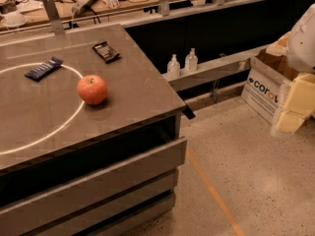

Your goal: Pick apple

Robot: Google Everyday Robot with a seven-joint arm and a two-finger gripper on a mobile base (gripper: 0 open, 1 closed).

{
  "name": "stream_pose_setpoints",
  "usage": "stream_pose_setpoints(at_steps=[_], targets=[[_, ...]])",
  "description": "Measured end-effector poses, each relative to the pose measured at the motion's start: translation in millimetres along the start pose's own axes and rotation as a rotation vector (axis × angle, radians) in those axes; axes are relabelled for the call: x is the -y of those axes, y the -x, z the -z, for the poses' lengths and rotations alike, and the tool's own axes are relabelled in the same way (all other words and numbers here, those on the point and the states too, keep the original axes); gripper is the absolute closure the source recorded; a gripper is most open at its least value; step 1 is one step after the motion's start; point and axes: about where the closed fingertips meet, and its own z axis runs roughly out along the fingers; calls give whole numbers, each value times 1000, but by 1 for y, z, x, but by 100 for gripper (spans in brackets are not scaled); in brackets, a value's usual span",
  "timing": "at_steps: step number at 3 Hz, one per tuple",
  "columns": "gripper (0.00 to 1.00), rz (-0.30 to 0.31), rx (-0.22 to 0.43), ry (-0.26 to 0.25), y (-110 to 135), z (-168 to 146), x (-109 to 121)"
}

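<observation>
In the camera view, the apple (92,89) sits upright on the grey table (147,97), left of centre in the frame, on the right-hand arc of a white circle (74,117) marked on the tabletop. The gripper (291,113) hangs at the far right edge, over the floor (246,181) and in front of a cardboard box (263,90). Whether it is open or closed I cannot tell; it is well apart from the apple, so it does not have hold of it.

The apple therefore lies far to the left of the gripper and slightly higher in the frame, past the table's right corner. Being round, it offers no long axis to line up with.

A blue snack bar (43,68) and a dark packet (106,51) lie toward the upper left, apart from the apple. Two small bottles (173,65) stand on a ledge behind the table.
</observation>
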Motion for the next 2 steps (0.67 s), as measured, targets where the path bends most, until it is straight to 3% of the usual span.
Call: stream_pose_setpoints(at_steps=[1, 2], targets=[[0, 0, 0, 0, 0, 0, 0], [0, 54, 105, 29, 29, -10, -5]])
